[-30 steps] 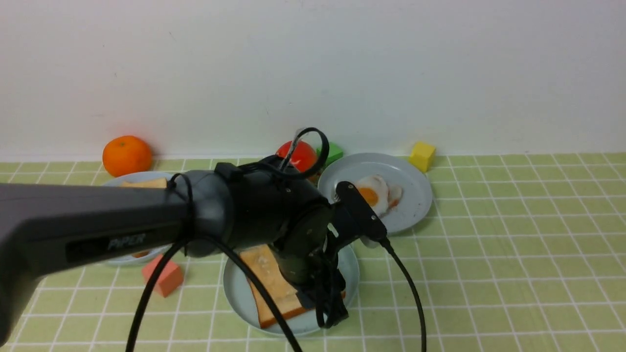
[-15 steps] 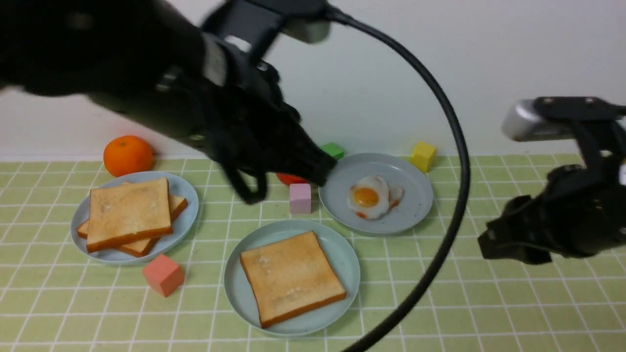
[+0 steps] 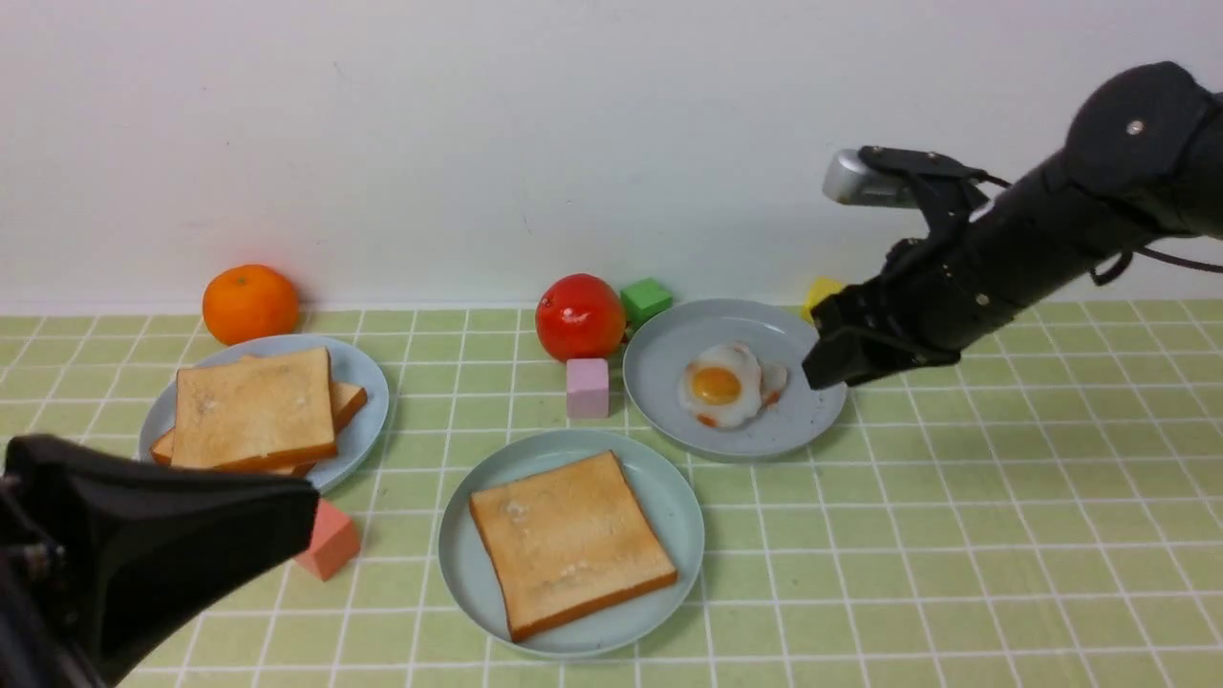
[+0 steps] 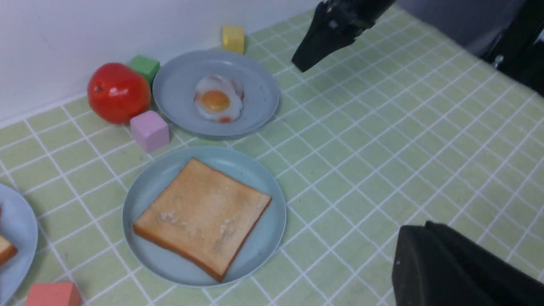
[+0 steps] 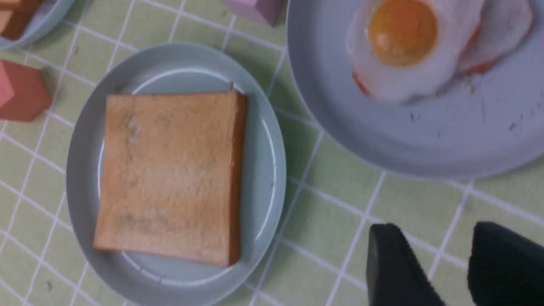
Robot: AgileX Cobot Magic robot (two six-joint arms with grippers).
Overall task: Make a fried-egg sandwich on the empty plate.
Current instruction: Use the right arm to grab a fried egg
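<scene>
1. Plainly, the front view loses its near-left corner to the blurred black left arm (image 3: 143, 545), cropped by the frame. It hides part of the salmon-pink cube (image 3: 334, 541), and the left jaws cannot be made out. The black right arm (image 3: 1032, 248) covers most of the small yellow cube (image 3: 818, 291).
2. There, a pale green tiled worktop (image 3: 955, 535) meets a plain white wall (image 3: 611, 143). The round pale teal-green plate (image 3: 680, 521) lies front and centre, bearing one square golden-brown toast slice (image 3: 568, 543). The glossy white fried egg with orange yolk (image 3: 723, 385) sits apart on the grey-blue speckled plate (image 3: 669, 354) behind it. The right jaws hang beside that plate's right rim. Open tiles stretch rightward.
3. From the left wrist, both dark fingers show at the corner, shut together. The light-blue plate (image 4: 21, 229) is cut off at the edge.
4. From the right wrist, the right jaws stand apart and empty, with black fingertips (image 5: 395, 263) above bare tiles near the speckled plate's rim. That plate runs out of frame.
</scene>
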